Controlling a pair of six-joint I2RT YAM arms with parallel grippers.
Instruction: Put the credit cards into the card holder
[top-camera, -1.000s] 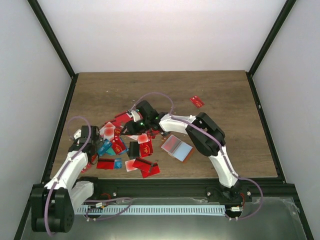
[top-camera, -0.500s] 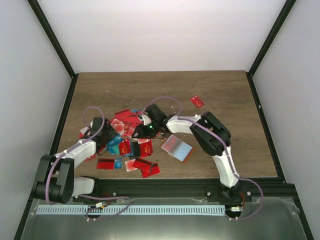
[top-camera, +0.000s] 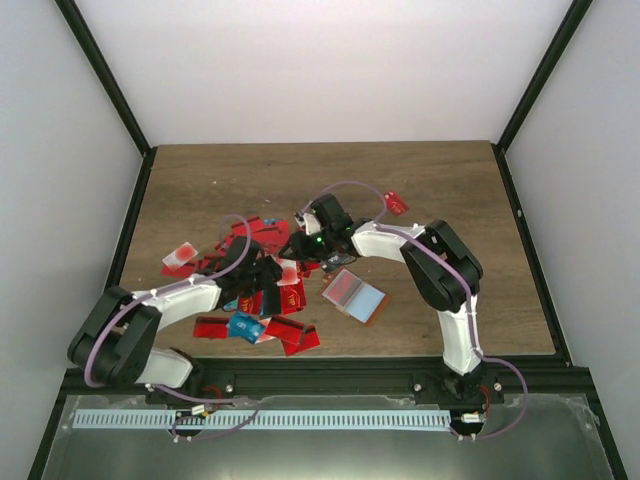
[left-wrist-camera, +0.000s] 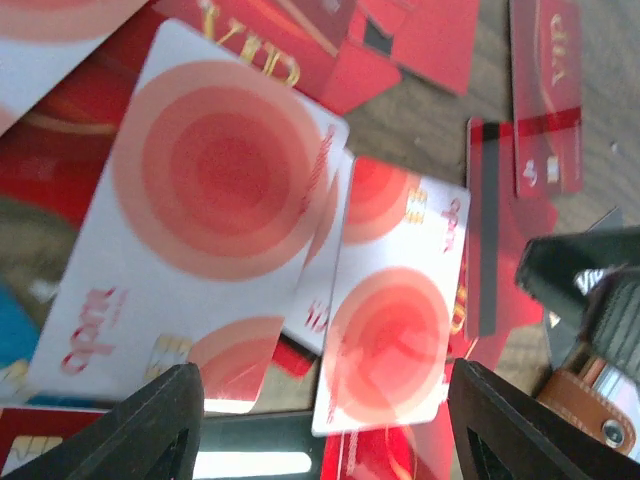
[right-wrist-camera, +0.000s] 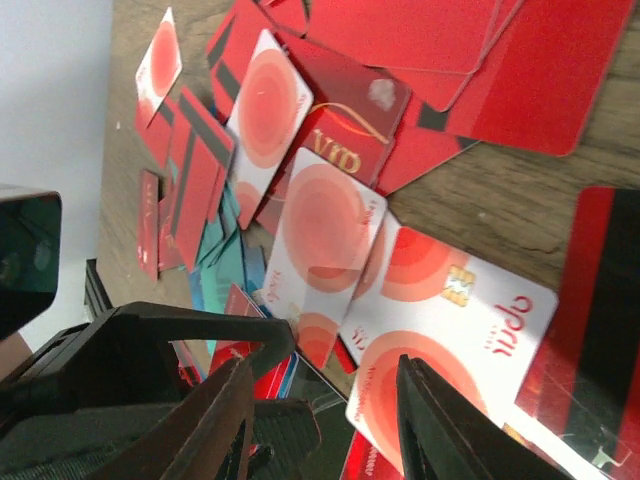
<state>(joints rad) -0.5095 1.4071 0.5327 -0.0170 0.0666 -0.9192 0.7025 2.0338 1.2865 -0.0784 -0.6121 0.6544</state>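
Left gripper (top-camera: 262, 275) (left-wrist-camera: 320, 430): mine, low over the cards (top-camera: 250, 258) just left of the holder (top-camera: 353, 296), fingers (left-wrist-camera: 165, 420) wide apart with nothing between them; two white cards (left-wrist-camera: 215, 210) with red rings lie overlapped beneath. Right gripper (top-camera: 305, 255) (right-wrist-camera: 325, 420): mine, beyond and just left of the holder, nose down toward the same heap, fingers (right-wrist-camera: 225, 420) partly apart, no card held that I can see; its camera shows white ringed cards and red ones fanned under it, with my left gripper's dark body close by. Holder: lying opened flat on the table (top-camera: 200, 180), one red-pink panel and one light blue panel up, orange-brown edge showing, apart from both grippers. Cards: main heap, mostly red, left of the holder; several red ones (top-camera: 298, 337) on its near left; one blue card (top-camera: 243, 326) among those; one white card (top-camera: 180, 256) well left; one lone red card (top-camera: 396, 203) beyond the holder, to its right.
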